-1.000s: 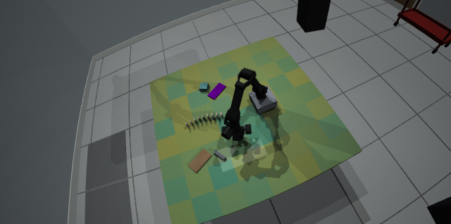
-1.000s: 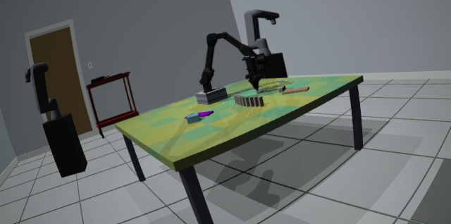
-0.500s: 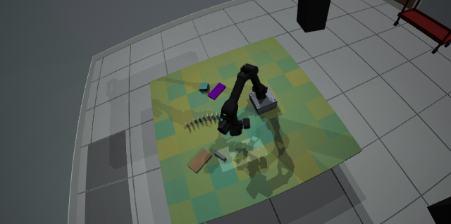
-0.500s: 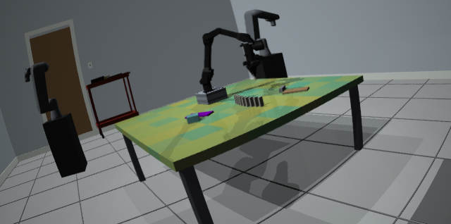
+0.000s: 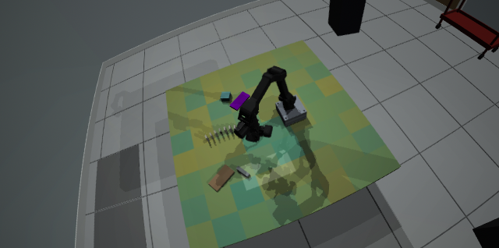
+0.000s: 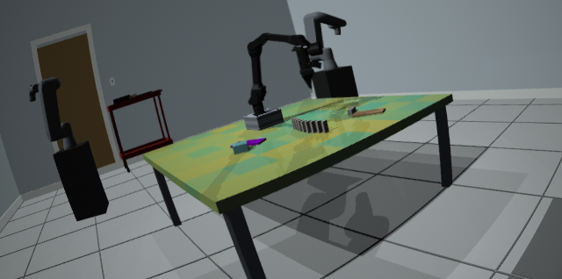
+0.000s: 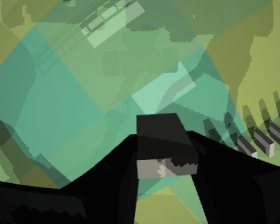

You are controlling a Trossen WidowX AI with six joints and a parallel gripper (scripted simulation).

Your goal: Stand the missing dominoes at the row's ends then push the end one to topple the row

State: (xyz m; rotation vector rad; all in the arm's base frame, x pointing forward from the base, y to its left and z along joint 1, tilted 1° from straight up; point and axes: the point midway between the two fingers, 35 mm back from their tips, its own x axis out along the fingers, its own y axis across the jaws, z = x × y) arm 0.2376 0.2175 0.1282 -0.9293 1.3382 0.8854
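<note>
The gripper [image 5: 253, 137] [image 6: 312, 89] [image 7: 161, 140] is partly closed, its two fingers pinching a dark domino [image 6: 313, 94] [image 7: 166, 136] from opposite sides, with a pale face toward the wrist camera. In the exterior view this piece is raised above the table [image 5: 269, 201] [image 6: 198, 182] [image 7: 51, 100].

On the top view's clock face, the standing row [image 5: 221, 135] [image 6: 310, 125] [image 7: 263, 142] lies at nine o'clock from the gripper, near it; I cannot tell the exact gap. A loose domino [image 5: 243, 172] [image 6: 352, 110] lies around half past six, just beside a brown block [image 5: 221, 178] [image 6: 369, 112] at seven. Near eleven lies a purple slab [image 5: 239, 100] [image 6: 257, 142], with a teal box [image 5: 225, 97] [image 6: 241, 147] at its nine o'clock.
</note>
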